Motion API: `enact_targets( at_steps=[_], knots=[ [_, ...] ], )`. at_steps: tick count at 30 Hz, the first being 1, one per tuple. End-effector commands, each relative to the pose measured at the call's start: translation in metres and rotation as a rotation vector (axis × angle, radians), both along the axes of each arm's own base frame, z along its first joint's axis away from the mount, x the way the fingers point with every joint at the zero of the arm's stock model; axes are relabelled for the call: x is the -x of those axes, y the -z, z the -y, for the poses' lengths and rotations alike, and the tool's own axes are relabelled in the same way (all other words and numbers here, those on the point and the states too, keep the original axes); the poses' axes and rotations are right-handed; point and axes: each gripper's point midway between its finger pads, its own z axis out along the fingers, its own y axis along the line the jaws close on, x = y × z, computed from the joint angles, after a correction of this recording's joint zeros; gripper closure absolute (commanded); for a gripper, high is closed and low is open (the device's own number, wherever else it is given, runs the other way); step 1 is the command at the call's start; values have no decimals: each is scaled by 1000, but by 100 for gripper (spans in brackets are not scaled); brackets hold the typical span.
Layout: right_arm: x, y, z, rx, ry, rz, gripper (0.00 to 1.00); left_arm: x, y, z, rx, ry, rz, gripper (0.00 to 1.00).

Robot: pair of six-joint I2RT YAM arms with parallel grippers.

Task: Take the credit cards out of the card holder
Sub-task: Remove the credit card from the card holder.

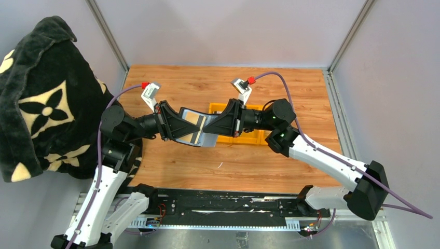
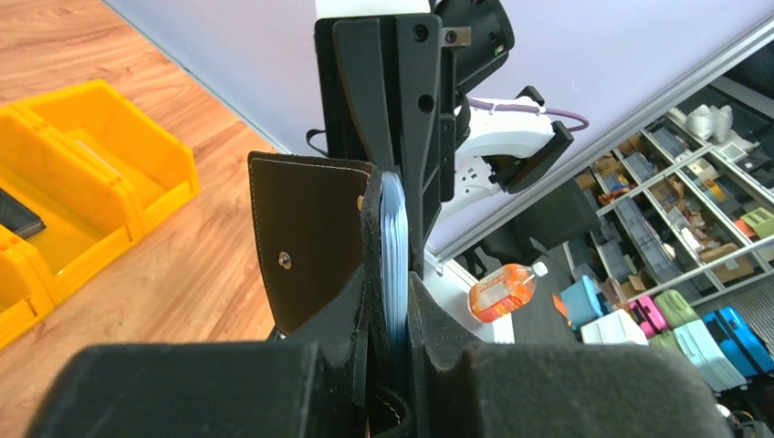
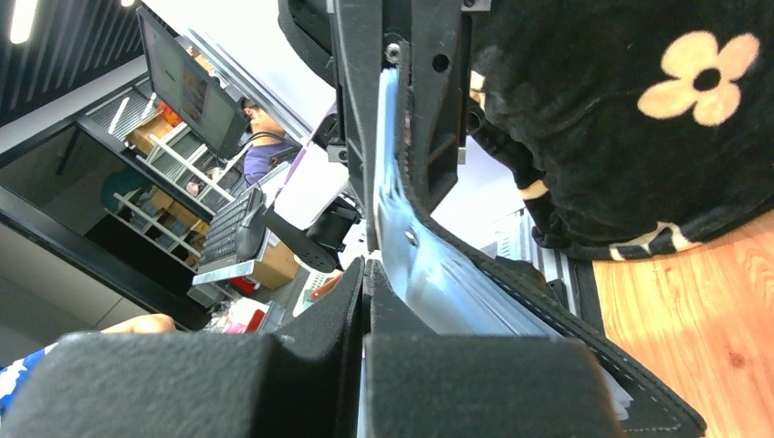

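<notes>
Both grippers meet above the table's middle. My left gripper (image 1: pixel 181 127) is shut on the black card holder (image 1: pixel 179 124) and holds it in the air, with its flap (image 2: pixel 306 237) open to the left. A stack of clear, bluish plastic sleeves stands edge-on inside it, between my left fingers. One tan card (image 1: pixel 193 120) and a clear plastic sleeve show from above. My right gripper (image 1: pixel 211 126) faces the left one, its jaws pressed together on the thin edge of a credit card (image 3: pixel 429 274) sticking out of the holder (image 3: pixel 557 333).
Yellow bins (image 1: pixel 244 136) sit on the wooden table behind the grippers; one holds a dark flat item (image 2: pixel 16 214). A black blanket with cream flowers (image 1: pixel 41 98) is draped at the left, close to the left arm.
</notes>
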Motion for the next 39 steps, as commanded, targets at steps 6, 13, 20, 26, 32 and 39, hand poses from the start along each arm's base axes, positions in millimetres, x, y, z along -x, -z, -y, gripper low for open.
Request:
enact_targets(
  at_steps=[6,13,20,26,32,39],
  knots=[
    [0,-13,1,-20,26,40,74,8,-10,0,4,22,45,89],
    [-9,-21,-8,-22,38,36,65,10,-2,-2,-28,18,54,83],
    [-12,-29,-12,-51,30,31,77,14,7,-3,-72,25,93,77],
    [-19,-32,-21,-74,19,-10,88,21,15,-4,-100,66,101,65],
    [-24,-20,-20,-59,52,-41,100,38,-1,-5,-49,117,148,53],
    [-19,-12,-14,-45,58,-31,100,41,-12,-4,-4,132,140,57]
  ],
)
